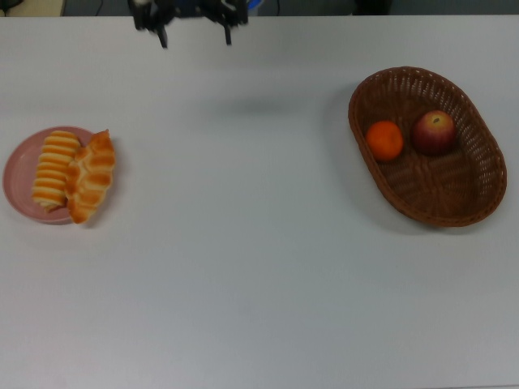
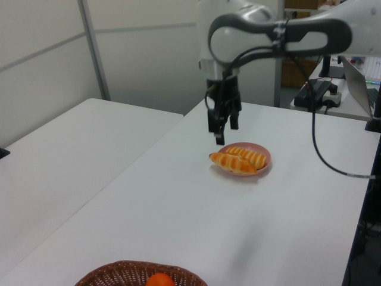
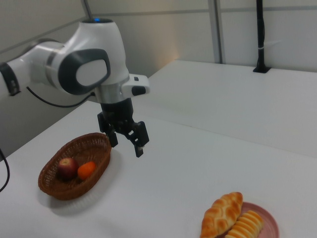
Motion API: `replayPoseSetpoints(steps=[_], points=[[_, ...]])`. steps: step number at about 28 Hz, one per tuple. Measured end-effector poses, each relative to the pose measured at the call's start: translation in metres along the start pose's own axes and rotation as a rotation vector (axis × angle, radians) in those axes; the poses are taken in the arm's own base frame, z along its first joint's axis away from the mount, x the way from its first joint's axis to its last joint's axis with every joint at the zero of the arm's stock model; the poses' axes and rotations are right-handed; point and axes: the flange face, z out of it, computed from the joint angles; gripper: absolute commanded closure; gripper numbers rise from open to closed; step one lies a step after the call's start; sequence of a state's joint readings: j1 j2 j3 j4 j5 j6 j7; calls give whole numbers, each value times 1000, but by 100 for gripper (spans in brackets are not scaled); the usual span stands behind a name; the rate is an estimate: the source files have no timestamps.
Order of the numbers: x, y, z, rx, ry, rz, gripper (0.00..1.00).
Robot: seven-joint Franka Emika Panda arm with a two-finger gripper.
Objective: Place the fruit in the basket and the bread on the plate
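Both breads lie side by side on the pink plate (image 1: 15, 174) at the top view's left: the striped roll (image 1: 53, 168) and the knobbly pointed roll (image 1: 91, 177), whose tip overhangs the rim. The fruit sits in the wicker basket (image 1: 454, 203) at the top view's right, the mandarin (image 1: 385, 140) beside the apple (image 1: 434, 132). My gripper (image 1: 195, 36) hangs open and empty high over the table's far edge, well away from plate and basket. The right view shows the gripper (image 3: 126, 145) above bare table between the basket (image 3: 74, 188) and the plate (image 3: 270, 225).
A black cable (image 2: 318, 155) loops from the arm down beside the table in the left view. A second white table (image 2: 65, 143) stands parallel at the left view's left. A laptop (image 2: 357, 74) and other gear sit behind the arm.
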State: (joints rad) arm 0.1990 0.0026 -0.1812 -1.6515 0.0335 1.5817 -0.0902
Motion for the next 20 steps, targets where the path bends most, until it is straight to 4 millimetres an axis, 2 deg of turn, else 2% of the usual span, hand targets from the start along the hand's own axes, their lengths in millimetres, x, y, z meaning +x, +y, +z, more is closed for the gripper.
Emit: replayPoseSetpoints(steps=[5,12,20], points=[[-13,5,-16,2,12,20,0],[-9,-11,-11,-19,1,40,0],[-8,-10,-9,-19,-3,46,0]])
